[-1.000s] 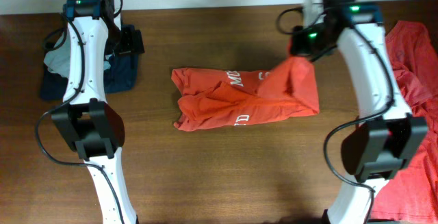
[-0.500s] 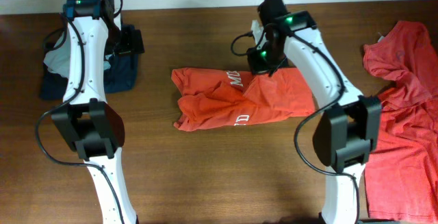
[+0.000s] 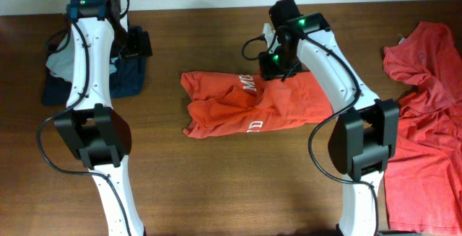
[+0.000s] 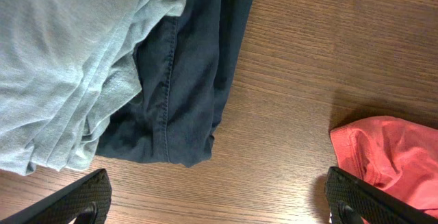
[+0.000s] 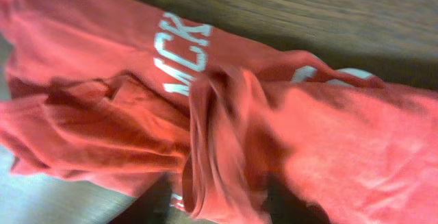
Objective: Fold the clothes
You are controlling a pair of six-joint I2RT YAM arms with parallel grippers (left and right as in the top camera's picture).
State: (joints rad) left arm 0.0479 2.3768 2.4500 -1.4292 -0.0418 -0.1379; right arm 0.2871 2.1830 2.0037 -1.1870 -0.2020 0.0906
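An orange-red T-shirt (image 3: pixel 238 110) with white lettering lies crumpled at the table's middle, its right part folded over toward the centre. My right gripper (image 3: pixel 275 66) hovers low over its upper middle edge. In the right wrist view the shirt (image 5: pixel 102 66) fills the frame, and a bunched fold (image 5: pixel 219 155) lies loosely between the parted dark fingers (image 5: pixel 154 207) of the right gripper (image 5: pixel 226 207). My left gripper (image 4: pixel 219 203) stands wide open over bare wood, far left of the shirt, with one sleeve (image 4: pixel 390 159) beside its right finger.
A dark navy garment (image 4: pixel 185 80) and a pale grey-blue one (image 4: pixel 61 66) are stacked at the back left (image 3: pixel 119 81). More coral-red shirts (image 3: pixel 426 120) lie heaped along the right edge. The table (image 3: pixel 216 185) is brown wood.
The right arm swung left, carrying the shirt's right edge over onto its middle, then lowered there. Its jaws have parted from the fold. The left arm has not moved.
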